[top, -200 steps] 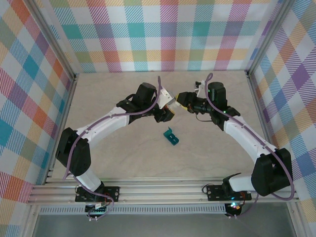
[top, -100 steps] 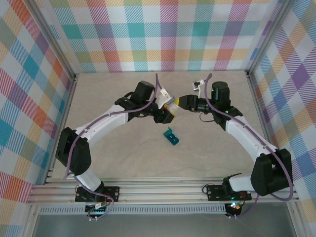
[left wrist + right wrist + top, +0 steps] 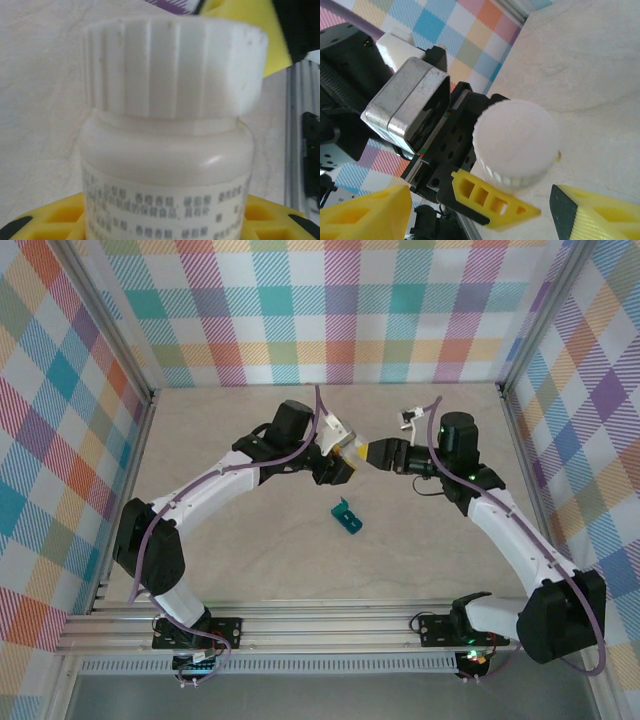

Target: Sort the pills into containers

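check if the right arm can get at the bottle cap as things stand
probably yes: the right gripper is open with a finger on each side of the white cap, nothing between them, and the left gripper holds the bottle with the cap facing it.

White bottle (image 3: pixel 170 165), teal pill box (image 3: pixel 347 518), beige table (image 3: pixel 250 560), pastel plaid walls (image 3: pixel 340 310).

A pale marbled table (image 3: pixel 250 540) carries the teal pill box (image 3: pixel 346 517).
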Controlling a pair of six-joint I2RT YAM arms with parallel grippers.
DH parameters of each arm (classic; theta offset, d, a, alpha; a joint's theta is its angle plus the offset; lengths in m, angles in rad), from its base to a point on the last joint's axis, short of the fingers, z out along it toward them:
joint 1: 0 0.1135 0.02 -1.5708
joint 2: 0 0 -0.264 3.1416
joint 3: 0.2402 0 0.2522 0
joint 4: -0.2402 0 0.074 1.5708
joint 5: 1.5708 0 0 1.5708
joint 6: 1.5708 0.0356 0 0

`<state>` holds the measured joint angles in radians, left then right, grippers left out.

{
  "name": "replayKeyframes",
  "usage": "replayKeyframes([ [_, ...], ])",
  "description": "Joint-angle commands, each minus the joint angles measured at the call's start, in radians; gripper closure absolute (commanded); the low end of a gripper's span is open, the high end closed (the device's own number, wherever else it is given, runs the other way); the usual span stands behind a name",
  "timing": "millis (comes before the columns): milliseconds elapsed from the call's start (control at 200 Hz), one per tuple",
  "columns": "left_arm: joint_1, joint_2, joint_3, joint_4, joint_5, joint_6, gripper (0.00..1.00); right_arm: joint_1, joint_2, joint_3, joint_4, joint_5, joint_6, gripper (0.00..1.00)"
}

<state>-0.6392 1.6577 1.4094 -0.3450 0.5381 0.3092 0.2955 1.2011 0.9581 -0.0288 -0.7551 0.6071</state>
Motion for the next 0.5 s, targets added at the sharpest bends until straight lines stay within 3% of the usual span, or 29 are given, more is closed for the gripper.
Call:
replayKeyframes([
  [0,-0.002,-0.022,-0.019,0.026,-0.083,0.027,1.0,-0.018,-0.003,-0.016,-0.032,0.084,0.085,0.26],
  [230,-0.005,-0.014,-0.023,0.002,-0.125,0.061,1.0,-0.019,0.035,0.001,0.03,0.175,0.283,0.26],
  [495,-0.017,0.014,-0.008,-0.024,-0.124,0.083,1.0,-0.012,0.106,0.06,0.047,0.157,0.329,0.27],
])
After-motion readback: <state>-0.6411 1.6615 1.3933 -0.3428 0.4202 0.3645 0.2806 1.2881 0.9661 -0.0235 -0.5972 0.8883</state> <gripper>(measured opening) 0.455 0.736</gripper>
